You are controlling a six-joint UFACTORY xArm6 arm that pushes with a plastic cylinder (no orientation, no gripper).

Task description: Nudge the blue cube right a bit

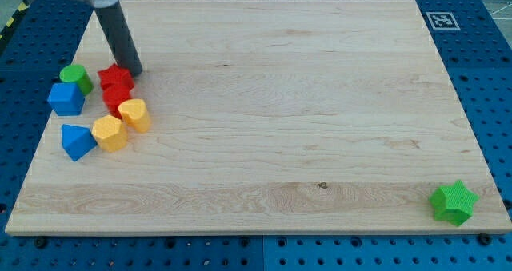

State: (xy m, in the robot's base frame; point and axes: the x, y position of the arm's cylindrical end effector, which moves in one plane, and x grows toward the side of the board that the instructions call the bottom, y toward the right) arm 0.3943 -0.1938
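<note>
Camera view: the blue cube (pixel 66 98) sits at the board's nine o'clock edge, touching the green cylinder (pixel 76 76). My tip (pixel 133 71), a bare rod with no pincer to open or close, rests at the cube's two o'clock, beside the red star (pixel 116 77). The cube looks light, rigid and likely to slide; push its nine o'clock face.
</note>
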